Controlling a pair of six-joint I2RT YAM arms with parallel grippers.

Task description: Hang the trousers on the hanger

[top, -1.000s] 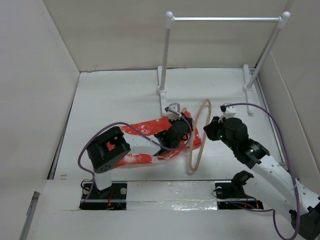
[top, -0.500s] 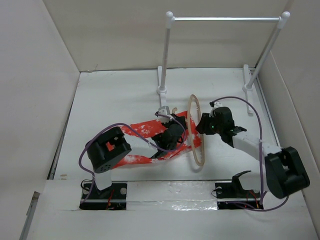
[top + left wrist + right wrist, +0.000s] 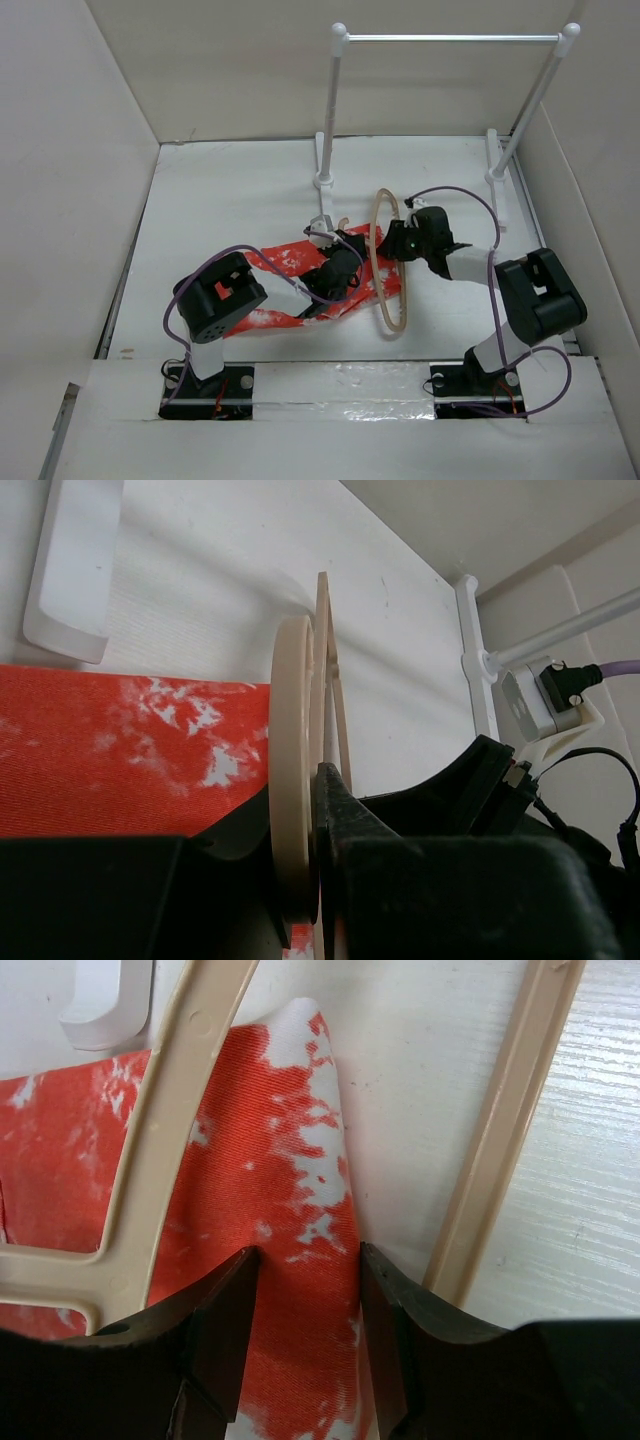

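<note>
The red-orange, white-blotched trousers [image 3: 285, 285] lie flat on the white table floor [image 3: 230, 190], left of centre. The beige hanger [image 3: 385, 262] stands on edge over their right end. My left gripper [image 3: 345, 262] is shut on the hanger [image 3: 293, 730], its fingers pinching the flat beige bar from both sides [image 3: 315, 825]. My right gripper [image 3: 400, 240] reaches through the hanger's frame from the right. Its jaws [image 3: 305, 1300] are open, one on each side of a strip of the trousers [image 3: 290, 1200], with hanger bars [image 3: 165, 1140] to either side.
A white-posted rack [image 3: 330, 110] with a metal bar [image 3: 450, 38] stands at the back, its feet [image 3: 322, 180] on the floor just behind the hanger. Both feet show in the left wrist view [image 3: 70, 560] [image 3: 105, 1000], one in the right. White walls close in on three sides.
My right arm has swung left and folded in towards the hanger, and its jaws have widened. The hanger has shifted left and stands more upright. The left gripper kept its grip.
</note>
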